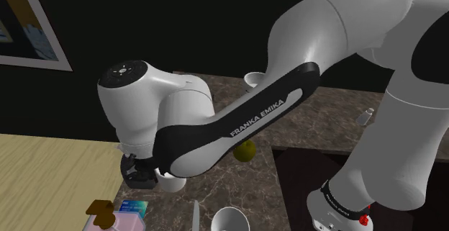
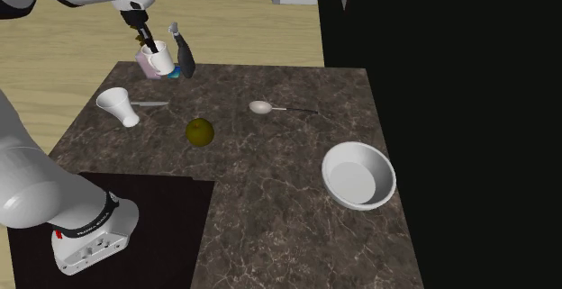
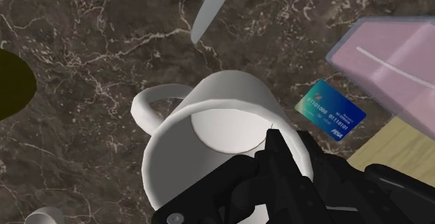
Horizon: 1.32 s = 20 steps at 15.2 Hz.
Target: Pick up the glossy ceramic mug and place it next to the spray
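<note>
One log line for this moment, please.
hand: shut on white mug at rim | mug: close beside dark spray bottle | lifted or resting: cannot tell

Worktop (image 2: 270, 179): dark brown stone with pale veins, polished. Mug (image 3: 223, 125): plain white, smooth, faintly glossy. Claw (image 3: 279, 160): matt black. Floor (image 2: 243, 26): pale grained wood. Box (image 3: 390, 62): pink, translucent, smooth. Card (image 3: 330, 111): blue, printed. Arm shell (image 1: 324, 28): white, smooth, softly shining.

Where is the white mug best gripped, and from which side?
On the rim wall, from straight above. The mug stands upright with its mouth open, so the thin wall can be pinched inside and out. Choose the stretch away from the handle, which juts out sideways.
</note>
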Available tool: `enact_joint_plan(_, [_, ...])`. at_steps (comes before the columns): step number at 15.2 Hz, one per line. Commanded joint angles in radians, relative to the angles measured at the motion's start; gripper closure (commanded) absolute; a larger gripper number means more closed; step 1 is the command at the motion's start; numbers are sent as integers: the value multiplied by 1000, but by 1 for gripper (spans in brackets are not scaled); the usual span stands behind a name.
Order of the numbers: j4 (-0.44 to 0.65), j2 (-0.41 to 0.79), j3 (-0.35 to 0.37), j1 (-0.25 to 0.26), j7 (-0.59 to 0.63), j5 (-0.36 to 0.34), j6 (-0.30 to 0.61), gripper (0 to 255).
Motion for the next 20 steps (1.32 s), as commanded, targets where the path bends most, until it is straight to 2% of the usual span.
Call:
enact_joint_plan(1, [-8, 16, -5, 4, 10, -14, 21, 255])
enact_joint_plan(20, [-56, 184, -81, 61, 112, -158, 204, 255])
